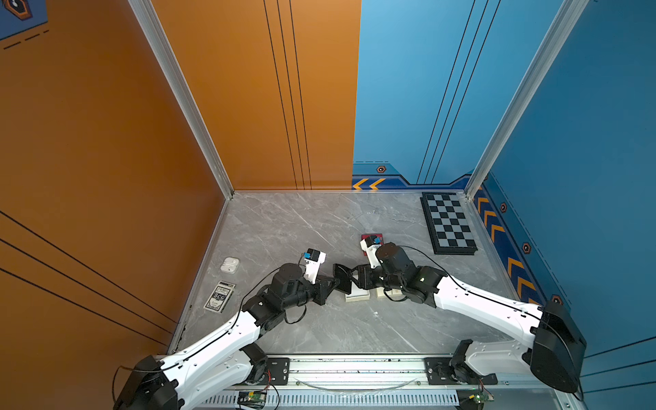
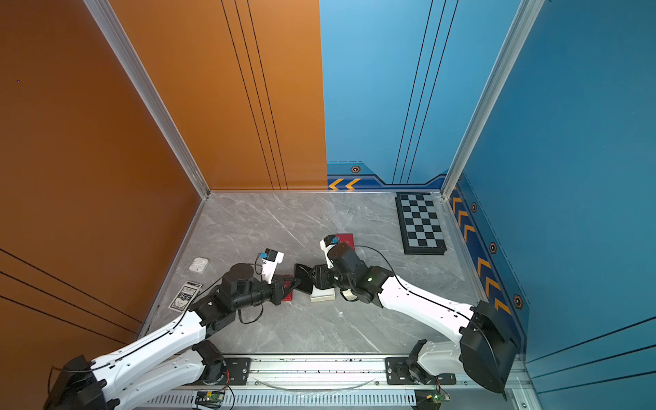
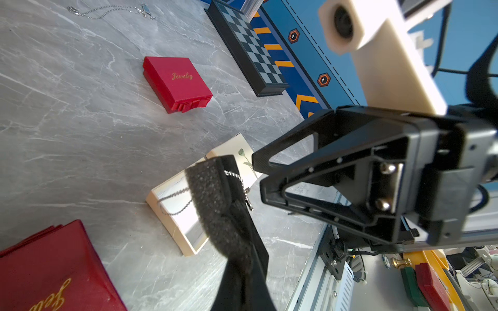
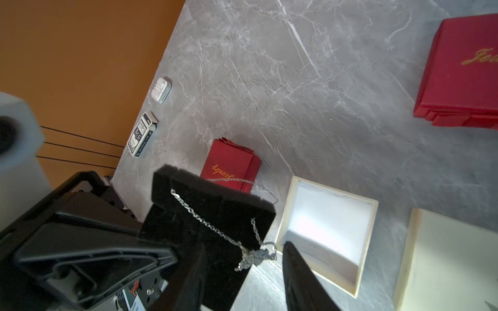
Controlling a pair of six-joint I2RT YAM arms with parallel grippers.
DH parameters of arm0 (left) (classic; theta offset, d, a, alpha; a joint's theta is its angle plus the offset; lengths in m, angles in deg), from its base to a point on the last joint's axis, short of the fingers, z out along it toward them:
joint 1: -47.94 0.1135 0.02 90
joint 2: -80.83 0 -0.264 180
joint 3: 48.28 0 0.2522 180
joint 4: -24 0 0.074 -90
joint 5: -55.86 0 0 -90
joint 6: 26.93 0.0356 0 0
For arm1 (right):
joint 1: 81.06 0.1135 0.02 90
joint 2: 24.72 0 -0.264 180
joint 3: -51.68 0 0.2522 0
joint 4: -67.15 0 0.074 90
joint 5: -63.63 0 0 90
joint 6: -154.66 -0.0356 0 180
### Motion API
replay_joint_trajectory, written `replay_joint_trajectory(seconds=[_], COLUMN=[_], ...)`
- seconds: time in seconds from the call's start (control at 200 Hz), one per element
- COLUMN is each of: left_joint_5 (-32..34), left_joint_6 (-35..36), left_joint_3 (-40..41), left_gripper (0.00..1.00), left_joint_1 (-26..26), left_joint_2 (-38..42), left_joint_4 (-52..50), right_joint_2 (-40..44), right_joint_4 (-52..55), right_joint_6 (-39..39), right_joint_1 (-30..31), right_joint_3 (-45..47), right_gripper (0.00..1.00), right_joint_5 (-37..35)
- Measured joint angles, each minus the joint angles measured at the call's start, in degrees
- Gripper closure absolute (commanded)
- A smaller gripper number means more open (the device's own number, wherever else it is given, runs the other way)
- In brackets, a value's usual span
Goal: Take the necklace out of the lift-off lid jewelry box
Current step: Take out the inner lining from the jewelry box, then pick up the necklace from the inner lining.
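Observation:
The cream lift-off lid jewelry box [image 4: 367,242] stands open on the table, its inside bare and white. Its lid [image 4: 444,264] lies beside it. My left gripper [image 3: 242,272] is shut on a black foam pad [image 3: 213,199] held tilted above the box. The silver necklace [image 4: 215,229] is strung across this pad, and part of its chain [image 3: 175,194] droops over the box. The pendant [image 4: 256,255] dangles off the pad's edge between the fingers of my right gripper [image 4: 242,274], which is open with neither finger touching it. In both top views the grippers meet tip to tip above the box [image 1: 358,296].
Two red jewelry boxes lie close by, one [image 4: 231,164] on the left arm's side and one [image 3: 177,83] farther back. Another silver chain [image 3: 107,12] lies near the back wall. A chessboard [image 1: 449,223] is at the back right. An earbud case [image 1: 229,264] and a card deck [image 1: 220,296] are at the left edge.

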Motion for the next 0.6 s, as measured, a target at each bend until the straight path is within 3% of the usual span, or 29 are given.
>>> replay_joint_trajectory(seconds=[0.601], left_joint_5=[0.0], left_joint_6=[0.0], left_joint_3=[0.0], left_gripper=[1.0], left_joint_1=[0.22], left_joint_2=[1.79], left_joint_4=[0.0], right_joint_2=[-0.02], right_joint_4=[-7.67], right_joint_6=[-2.49], right_joint_1=[-0.04], right_joint_3=[3.87], right_gripper=[0.53], right_joint_5=[5.25])
